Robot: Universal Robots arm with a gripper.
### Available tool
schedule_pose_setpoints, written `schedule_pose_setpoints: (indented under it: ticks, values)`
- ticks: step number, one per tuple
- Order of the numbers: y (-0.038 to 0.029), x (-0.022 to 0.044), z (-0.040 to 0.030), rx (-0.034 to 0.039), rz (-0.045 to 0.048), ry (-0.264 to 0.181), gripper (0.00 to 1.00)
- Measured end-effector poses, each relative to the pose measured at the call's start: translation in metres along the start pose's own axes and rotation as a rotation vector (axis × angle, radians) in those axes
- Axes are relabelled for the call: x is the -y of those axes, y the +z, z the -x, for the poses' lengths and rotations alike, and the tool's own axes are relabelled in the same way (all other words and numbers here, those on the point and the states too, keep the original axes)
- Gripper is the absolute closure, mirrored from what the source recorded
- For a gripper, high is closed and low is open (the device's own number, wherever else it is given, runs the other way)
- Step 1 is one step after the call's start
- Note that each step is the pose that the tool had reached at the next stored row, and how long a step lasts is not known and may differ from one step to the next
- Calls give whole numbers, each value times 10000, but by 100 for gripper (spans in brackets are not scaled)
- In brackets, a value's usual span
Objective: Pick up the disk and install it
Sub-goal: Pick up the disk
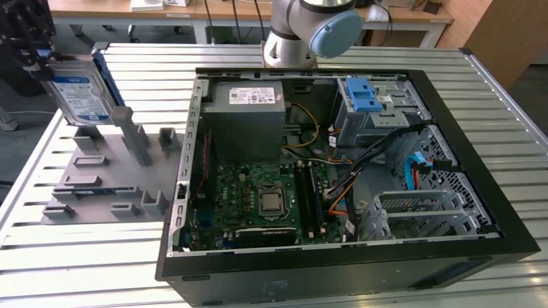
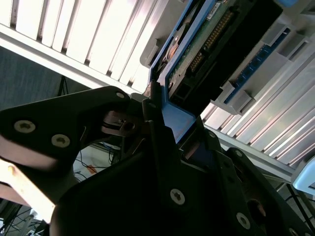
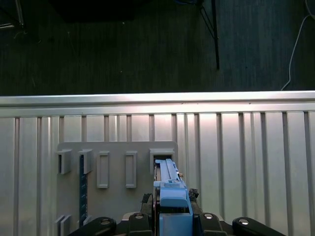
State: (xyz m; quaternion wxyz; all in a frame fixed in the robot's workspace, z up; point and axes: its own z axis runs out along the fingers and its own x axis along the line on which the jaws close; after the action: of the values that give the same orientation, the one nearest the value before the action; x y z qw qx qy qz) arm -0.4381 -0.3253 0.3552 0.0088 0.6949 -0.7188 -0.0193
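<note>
- Pick-up step: the gripper (image 3: 171,201) is pinched onto the blue-railed end of the disk (image 1: 81,96). It holds the drive upright on edge, label facing the exterior camera.
- The disk hangs outside the case, off its far corner on the exterior view's left, directly over the grey holding rack (image 1: 111,186) that lies beside the case. Its lower edge sits at or just above a rack slot (image 3: 162,158). Whether it is fully clear of the slot cannot be told.
- By all appearances the lift is in hand and the install has not begun. The drive bay (image 1: 381,119) at the case's far corner on the exterior view's right carries a blue latch (image 1: 370,97) but no drive.
- Finishing the job would seem to call for a straight rise clear of the rack's posts. A carry across the case past the grey power supply (image 1: 246,112) would follow, with the rails lined up squarely to the bay. Loose cables (image 1: 376,157) near the bay could snag.
- The case lies on its side with its panel off, motherboard (image 1: 256,192) exposed. It rests on a slatted metal table (image 1: 86,269) of pale ribbed strips, and the rack lies flat on the same top.
- The arm (image 1: 308,29) rises just behind the case. Beyond it stand wooden workbenches (image 1: 231,9). In the first wrist view, dark floor (image 3: 123,49) and a trailing cable (image 3: 215,34) lie past the table's edge.
</note>
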Motion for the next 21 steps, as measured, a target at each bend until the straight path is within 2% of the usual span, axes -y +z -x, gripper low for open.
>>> schedule_pose_setpoints:
  ticks: [21]
  values:
    - [-125, -5, 14, 0, 0, 0, 64]
